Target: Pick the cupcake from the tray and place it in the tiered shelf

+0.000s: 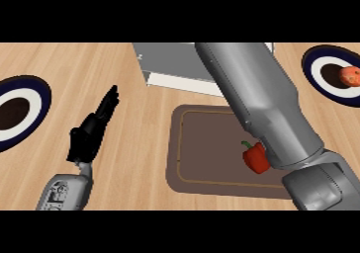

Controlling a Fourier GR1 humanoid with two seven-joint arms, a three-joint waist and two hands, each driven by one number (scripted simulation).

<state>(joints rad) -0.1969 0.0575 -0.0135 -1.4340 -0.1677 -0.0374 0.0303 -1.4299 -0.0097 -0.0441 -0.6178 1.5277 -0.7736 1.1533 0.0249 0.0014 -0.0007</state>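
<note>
The brown tray (pixel 204 153) lies on the wooden counter right of centre, and no cupcake shows on it or anywhere else. Behind it, at the top edge, stands the grey and white tiered shelf (pixel 170 64). My right forearm (pixel 263 104) runs from the lower right up across the tray and over the shelf. It leaves the picture at the top, so the right hand is out of sight. At the left of the tray my left hand (pixel 94 129) rests open, its fingers straight and pointing away, holding nothing.
A red bell pepper (pixel 256 159) lies on the tray's right side, partly under my right forearm. A dark blue and white plate (pixel 31 106) sits at the far left. Another such plate (pixel 323 74) at the far right holds a reddish fruit (pixel 351 76).
</note>
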